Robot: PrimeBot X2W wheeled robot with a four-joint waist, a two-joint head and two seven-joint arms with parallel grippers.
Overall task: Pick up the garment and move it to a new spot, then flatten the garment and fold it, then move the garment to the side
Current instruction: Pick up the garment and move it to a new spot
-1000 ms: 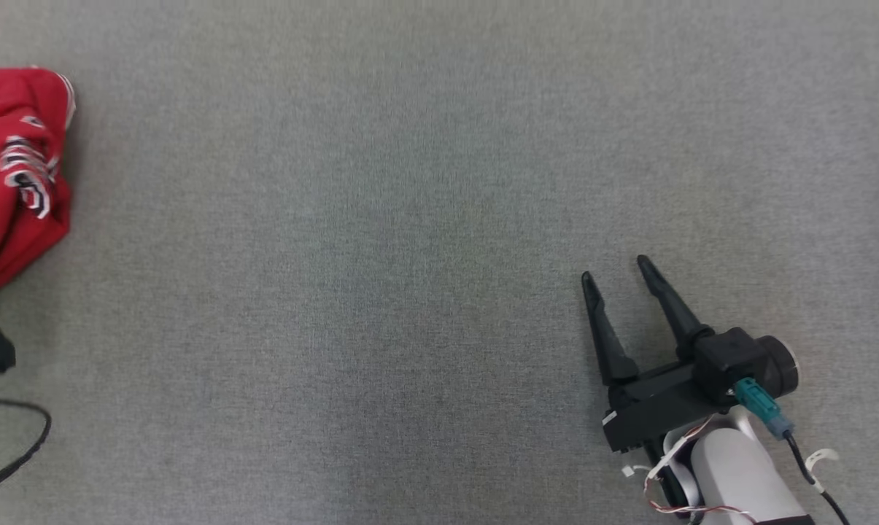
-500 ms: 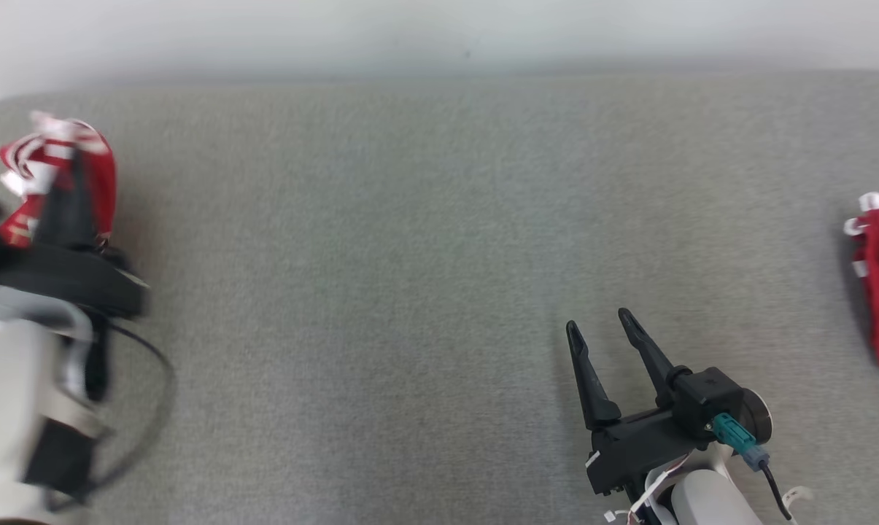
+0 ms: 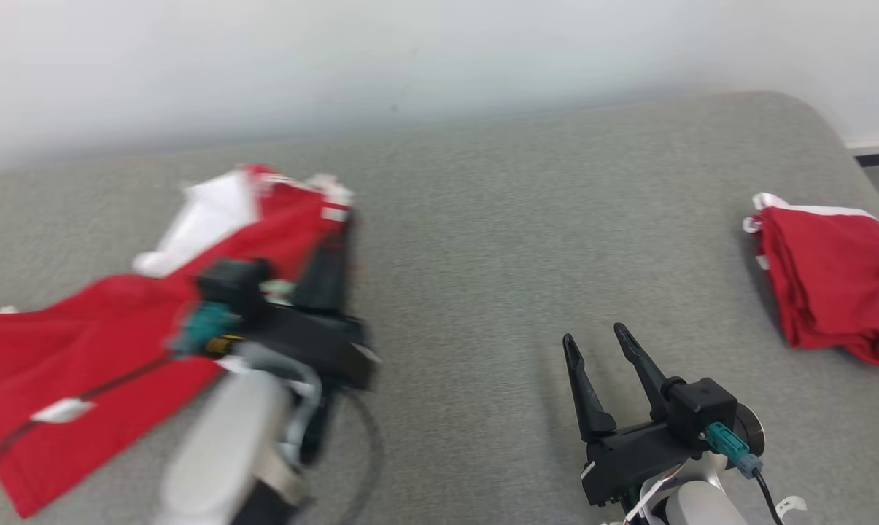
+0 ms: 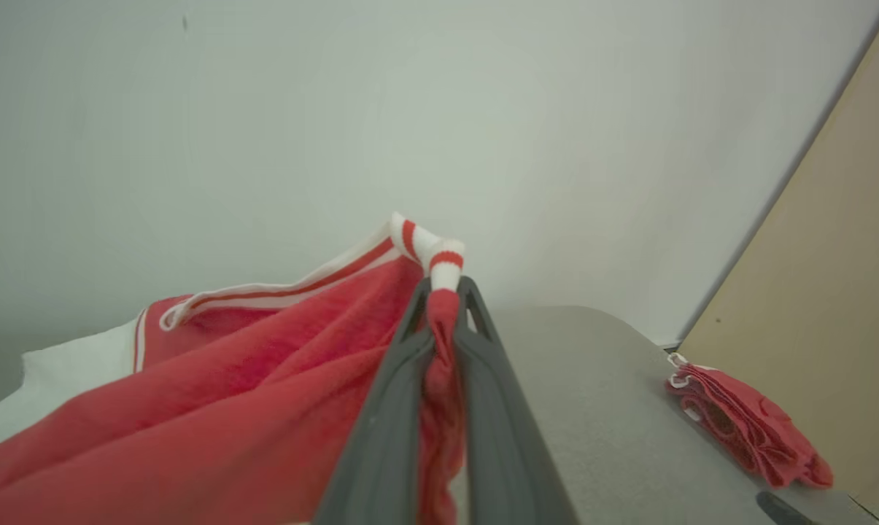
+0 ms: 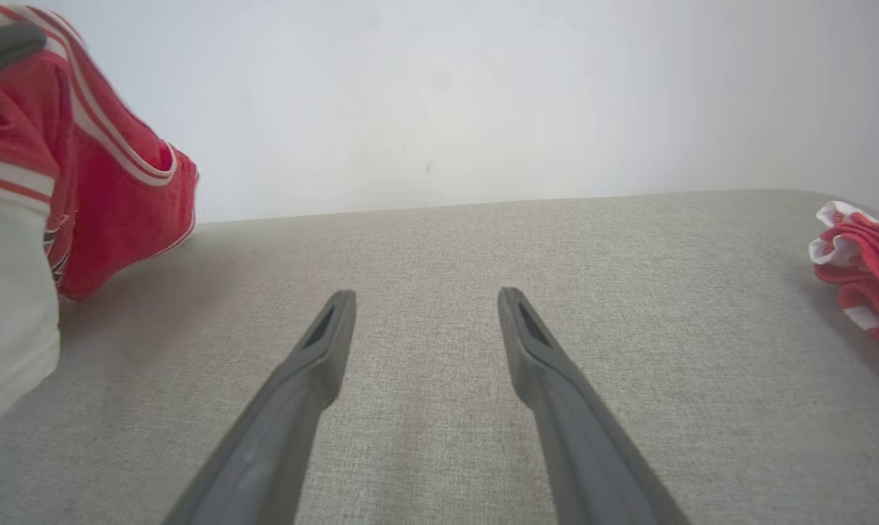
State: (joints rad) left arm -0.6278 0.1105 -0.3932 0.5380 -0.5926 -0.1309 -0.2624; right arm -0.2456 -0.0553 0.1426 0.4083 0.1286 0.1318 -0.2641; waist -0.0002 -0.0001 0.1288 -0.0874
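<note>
Holding the red garment (image 4: 213,408) by a fold of its red-and-white striped trim, my left tool (image 4: 445,292) has its two dark fingers pinched nearly together, with cloth squeezed between them along their length. The striped trim pokes out above the fingertips. The rest of the garment hangs and trails away to the left side of the grey fabric surface (image 3: 483,240). Part of it drapes on the surface, showing a white panel. In the head view this arm and the cloth are motion-blurred, so I cannot tell how much of the hem is lifted clear.

My right tool (image 3: 594,334) is released, with fingers spread wide and nothing between them. It hovers low over bare surface at the lower right. Well apart, at the far right edge, lies a second, folded red pile (image 3: 833,284). A pale wall (image 3: 410,58) stands behind.

I judge this to be the carry to a new spot. To do it well, I would raise the pinched trim enough that the trailing cloth slides rather than bunches. I would aim for the open middle of the surface and stay away from the folded pile. Lowering slowly would let the cloth spread as it settles. The free right tool could then take an opposite edge for flattening. The grip is thin, so a jerk could pull the trim free.
</note>
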